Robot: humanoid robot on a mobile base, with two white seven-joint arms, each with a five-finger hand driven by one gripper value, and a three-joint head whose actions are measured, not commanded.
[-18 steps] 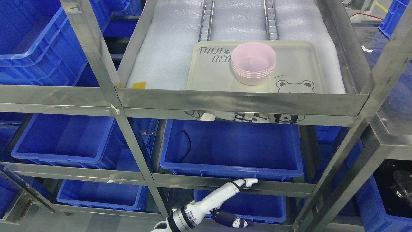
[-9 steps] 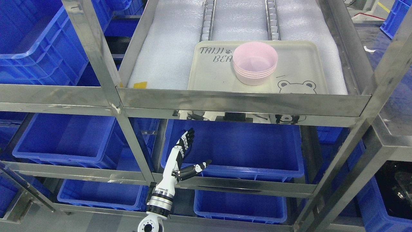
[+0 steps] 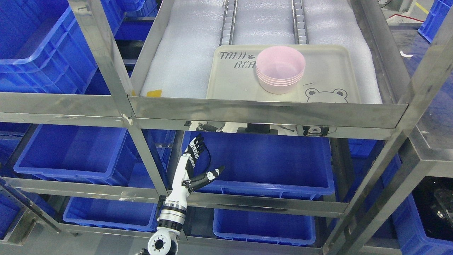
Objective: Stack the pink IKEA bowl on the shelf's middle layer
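A stack of several pink bowls [image 3: 280,72] stands upright on a cream tray [image 3: 329,76] printed with a bear. The tray lies on white foam on the steel shelf layer at the top of the picture. My left hand [image 3: 208,156] rises from the bottom edge, left of the middle, well below that layer. Its fingers [image 3: 195,148] point up and its thumb [image 3: 212,174] sticks out to the right. The hand is open and holds nothing, in front of a blue bin [image 3: 262,166] one layer down. My right arm is out of view.
The steel front rail [image 3: 265,111] of the bowls' layer runs between my hand and the tray. A steel upright [image 3: 116,88] slants down just left of my hand. Blue bins [image 3: 70,152] fill the lower layers and the neighbouring rack at left.
My left hand swung from lying low and pointing right to standing upright, then shifted slightly left. The bowls have not moved; the camera shifted a little.
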